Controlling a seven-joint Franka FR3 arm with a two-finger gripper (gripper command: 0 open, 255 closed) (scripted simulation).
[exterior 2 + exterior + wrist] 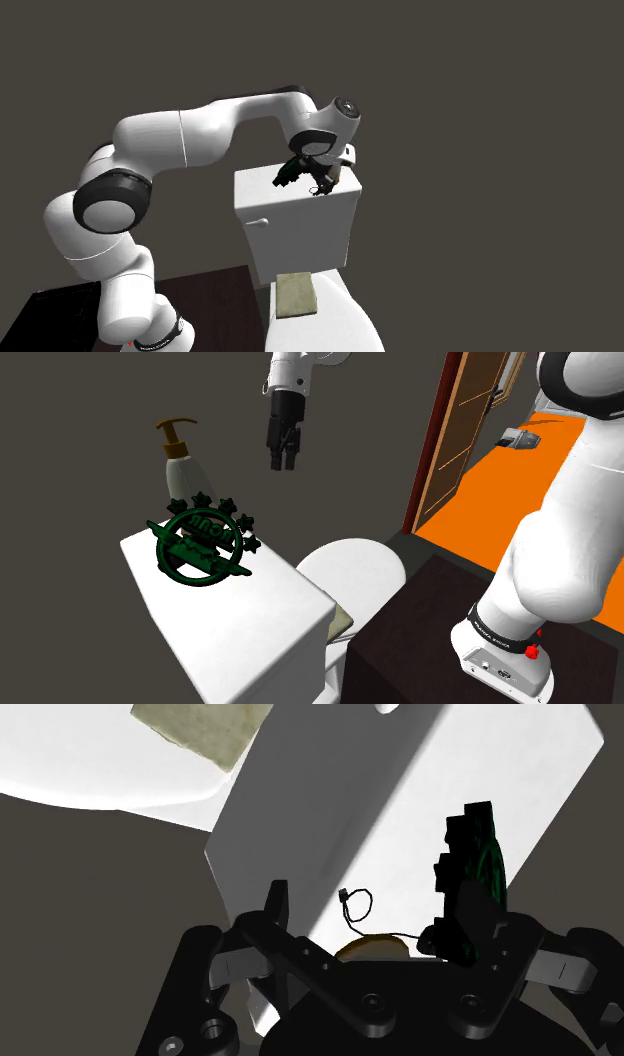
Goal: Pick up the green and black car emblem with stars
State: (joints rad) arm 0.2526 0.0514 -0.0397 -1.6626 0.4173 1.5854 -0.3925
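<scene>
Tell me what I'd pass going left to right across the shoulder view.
green and black car emblem → gripper, hanging higher up → white toilet lid → wooden door

In the shoulder view the green star emblem (203,542) hid the lower body of the soap dispenser (181,470), and its lettering was too small to read. The bottom edge cut off the toilet tank (250,622). In the second exterior view the arm (200,130) covered most of the emblem. In the wrist view the base of the fingers (277,909) hid the dispenser's bottle.
</scene>
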